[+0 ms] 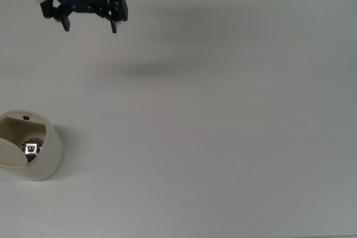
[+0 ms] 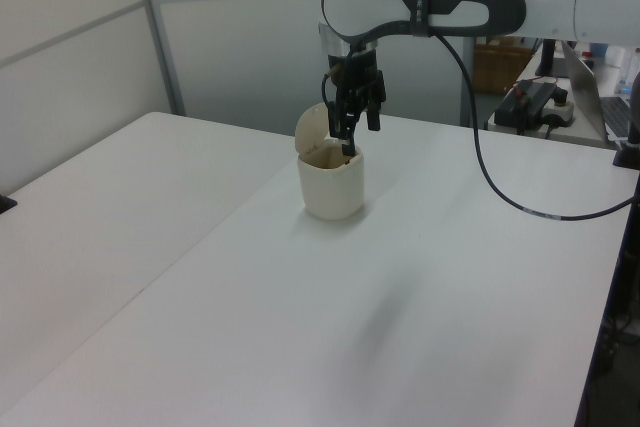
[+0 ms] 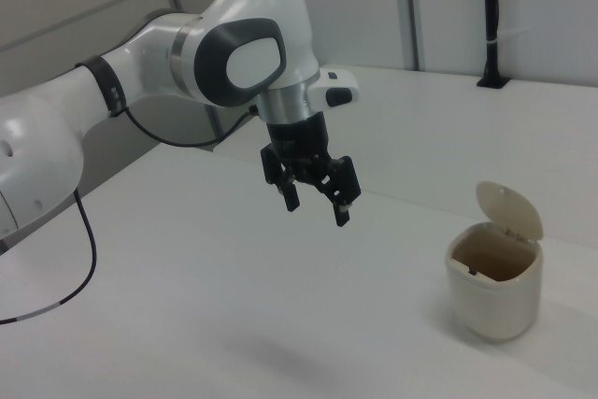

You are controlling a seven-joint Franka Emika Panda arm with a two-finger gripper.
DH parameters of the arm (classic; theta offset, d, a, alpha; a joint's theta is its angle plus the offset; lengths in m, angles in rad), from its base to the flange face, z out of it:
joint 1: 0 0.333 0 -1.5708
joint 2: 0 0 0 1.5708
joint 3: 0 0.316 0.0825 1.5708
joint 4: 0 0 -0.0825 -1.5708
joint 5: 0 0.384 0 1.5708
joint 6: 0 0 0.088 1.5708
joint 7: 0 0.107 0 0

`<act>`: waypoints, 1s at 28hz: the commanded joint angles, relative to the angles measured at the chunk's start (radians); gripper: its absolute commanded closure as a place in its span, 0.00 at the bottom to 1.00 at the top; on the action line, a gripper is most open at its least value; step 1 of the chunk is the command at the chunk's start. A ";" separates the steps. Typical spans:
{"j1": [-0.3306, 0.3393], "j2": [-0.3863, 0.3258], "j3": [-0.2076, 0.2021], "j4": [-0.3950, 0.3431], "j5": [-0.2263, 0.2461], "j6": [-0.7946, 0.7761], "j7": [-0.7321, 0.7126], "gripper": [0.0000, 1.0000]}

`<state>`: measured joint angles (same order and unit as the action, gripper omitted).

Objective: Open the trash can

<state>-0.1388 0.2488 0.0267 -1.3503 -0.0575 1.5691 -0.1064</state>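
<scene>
The trash can [image 1: 43,160] is a cream-white rounded bin at the top view's lower left, standing on the white table. Its lid [image 1: 10,153] is tipped up and back, so the inside shows, with a small shiny object [image 1: 31,147] at the bottom. The right view shows the trash can [image 3: 493,296] and its raised lid [image 3: 509,213] at the lower right. My gripper [image 1: 90,27] hangs open in the air, well away from the bin, with nothing between its fingers. In the right view the gripper [image 3: 317,212] is up and to the left of the can. The left view has the gripper [image 2: 360,137] overlapping the trash can [image 2: 332,185].
The white table [image 1: 223,126] stretches wide to the top view's right. A black cable [image 2: 500,182] loops down from the arm. In the left view, a laptop and other gear [image 2: 540,102] sit beyond the table's far right edge.
</scene>
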 commanded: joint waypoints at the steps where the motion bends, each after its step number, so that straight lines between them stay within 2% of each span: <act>1: 0.004 -0.019 0.007 -0.013 0.011 -0.017 -0.016 0.00; 4: 0.004 -0.017 0.007 -0.013 0.014 -0.012 -0.042 0.00; 9: 0.002 -0.019 0.006 -0.013 0.054 -0.012 -0.081 0.00; 28: 0.002 -0.017 0.006 -0.015 0.050 -0.017 -0.081 0.00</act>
<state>-0.1385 0.2488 0.0368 -1.3503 -0.0206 1.5691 -0.1587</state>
